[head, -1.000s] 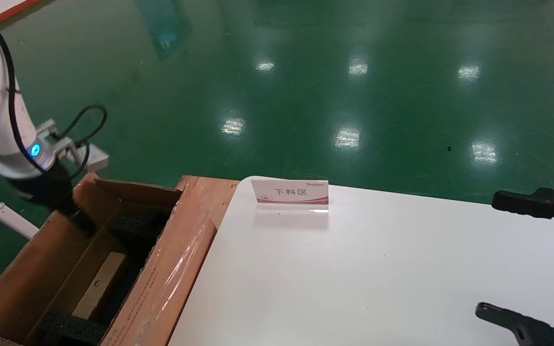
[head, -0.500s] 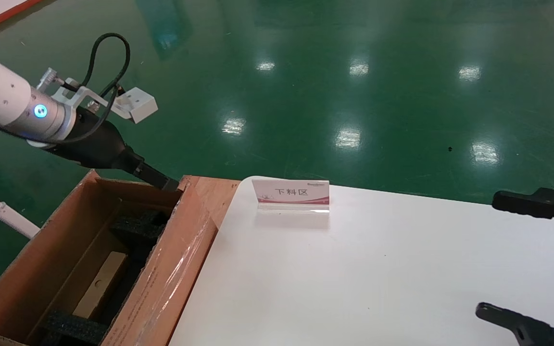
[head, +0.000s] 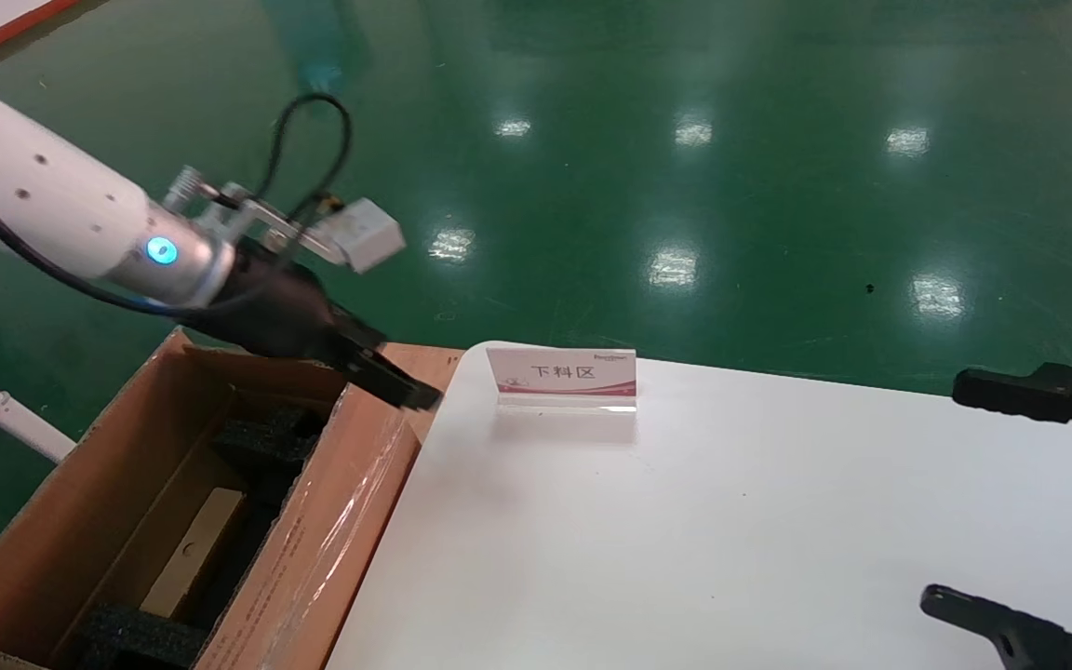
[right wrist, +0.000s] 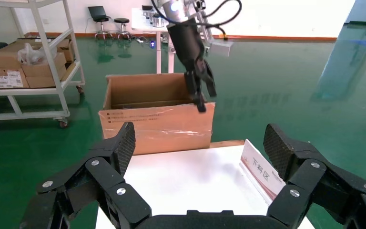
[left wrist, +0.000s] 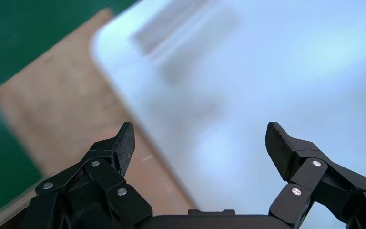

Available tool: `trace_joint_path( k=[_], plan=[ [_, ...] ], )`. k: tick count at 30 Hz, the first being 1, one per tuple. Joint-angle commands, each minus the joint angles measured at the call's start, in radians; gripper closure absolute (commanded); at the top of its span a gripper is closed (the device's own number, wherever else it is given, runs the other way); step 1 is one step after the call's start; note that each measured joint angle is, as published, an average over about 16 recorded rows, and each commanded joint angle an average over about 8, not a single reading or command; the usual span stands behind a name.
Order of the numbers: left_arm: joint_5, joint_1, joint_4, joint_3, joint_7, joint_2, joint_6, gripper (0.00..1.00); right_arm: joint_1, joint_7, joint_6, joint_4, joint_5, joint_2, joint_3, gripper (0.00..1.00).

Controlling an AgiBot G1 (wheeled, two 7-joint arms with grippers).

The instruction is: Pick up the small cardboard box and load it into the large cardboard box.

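The small cardboard box (head: 194, 551) lies flat at the bottom of the large cardboard box (head: 331, 521), between blocks of black foam padding (head: 268, 437), so the loading looks done and the step in hand reads as the retreat. The left hand (head: 385, 380) hangs empty above the carton's taped flap, just at the edge of the white bench (head: 731, 521), its fingers spread wide apart with nothing between them, as the left wrist view shows. The right hand (right wrist: 200, 143) sits parked at the far right side of the bench, fingers also wide apart. A small sign stand (head: 562, 377) stands near the bench's far edge. The next move likely calls for carrying the left arm clear of flap and sign to rest.
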Motion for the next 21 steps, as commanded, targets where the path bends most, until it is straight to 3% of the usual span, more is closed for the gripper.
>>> trace_joint_path(
  k=[1, 21],
  plan=[
    [-0.014, 0.047, -0.006, -0.067, 0.033, -0.001, 0.016, 0.0, 0.0, 0.0, 0.0, 0.0, 0.0, 0.0, 0.0, 0.0],
    [-0.158, 0.524, -0.066, -0.74, 0.369, -0.013, 0.182, 0.0, -0.001, 0.002, -0.001, 0.001, -0.002, -0.001, 0.003, 0.0]
  ],
)
